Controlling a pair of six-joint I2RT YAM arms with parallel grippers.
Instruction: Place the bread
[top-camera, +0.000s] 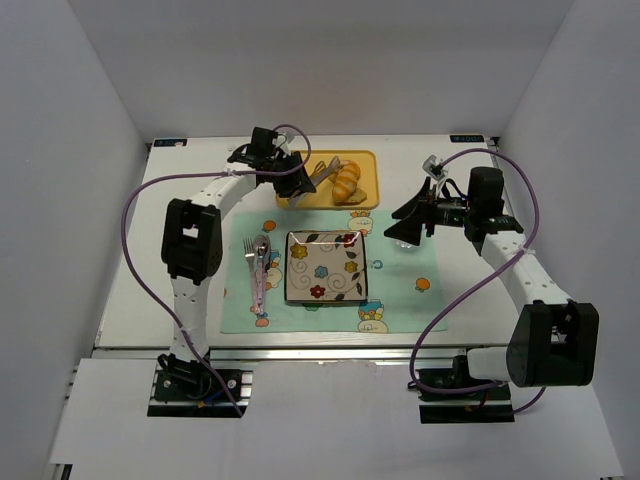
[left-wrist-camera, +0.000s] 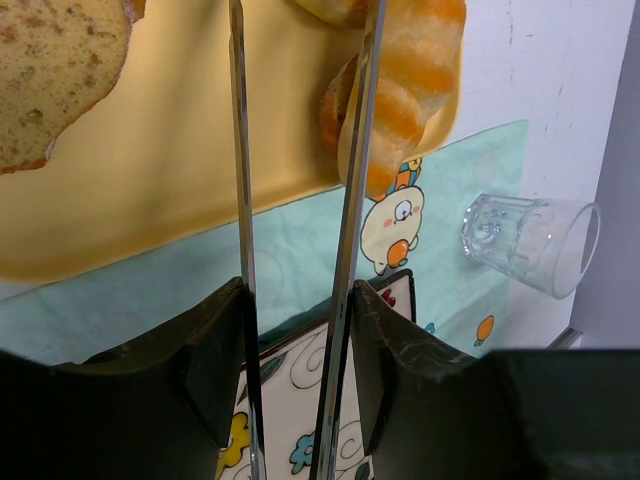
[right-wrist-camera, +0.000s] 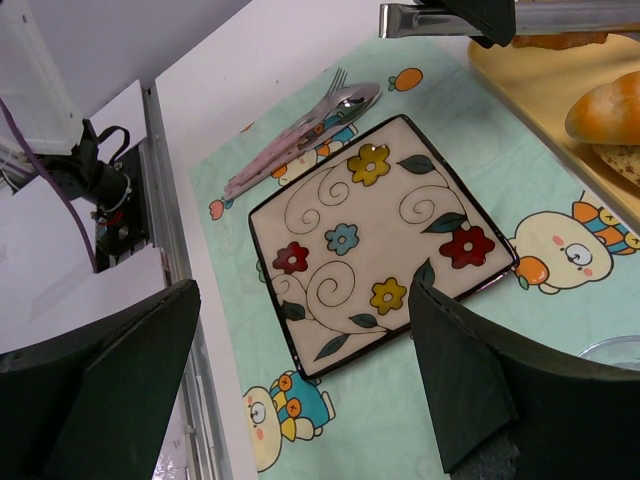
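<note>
The bread (top-camera: 352, 197) looks like the small pale-topped round piece at the front edge of the yellow tray (top-camera: 368, 160). It is half hidden behind the croissant (left-wrist-camera: 405, 90) in the left wrist view, where only its orange-brown side (left-wrist-camera: 334, 100) shows. My left gripper (top-camera: 292, 178) hovers over the tray's left end, shut on metal tongs (left-wrist-camera: 243, 150). The blades stand apart and reach toward the croissant and bread; their tips are out of frame. My right gripper (right-wrist-camera: 303, 290) hangs wide open above the placemat, right of the flowered plate (right-wrist-camera: 375, 235), holding nothing.
A speckled brown bread slice (left-wrist-camera: 50, 70) lies on the tray's left part. The square plate (top-camera: 325, 267) sits mid-placemat with a fork and spoon (top-camera: 258, 265) to its left. A clear glass (left-wrist-camera: 530, 240) stands upright to the right. White walls enclose the table.
</note>
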